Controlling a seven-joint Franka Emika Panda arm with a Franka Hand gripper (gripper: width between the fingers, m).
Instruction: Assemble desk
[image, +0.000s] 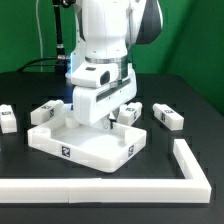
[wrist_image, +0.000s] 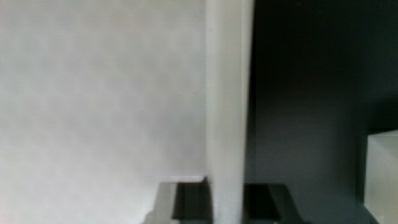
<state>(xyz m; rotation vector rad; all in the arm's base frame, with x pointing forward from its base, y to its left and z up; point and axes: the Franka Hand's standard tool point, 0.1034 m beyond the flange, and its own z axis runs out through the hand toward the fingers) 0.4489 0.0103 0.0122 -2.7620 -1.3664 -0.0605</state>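
The white desk top (image: 88, 143) lies flat on the black table, its rimmed side up and a black-and-white tag on its front edge. My gripper (image: 107, 124) reaches straight down onto its far right rim. In the wrist view the two dark fingers (wrist_image: 182, 203) stand on either side of the thin upright rim wall (wrist_image: 228, 100), and the gripper (wrist_image: 226, 192) is shut on it. Loose block legs lie around the top: two on the exterior view's left (image: 8, 118) (image: 42, 114) and two on its right (image: 165, 117) (image: 131, 111).
A long thin white L-shaped border bar (image: 110, 187) runs along the front of the table and turns back on the exterior view's right (image: 190, 160). A white block (wrist_image: 382, 170) shows at the edge of the wrist view on the dark table.
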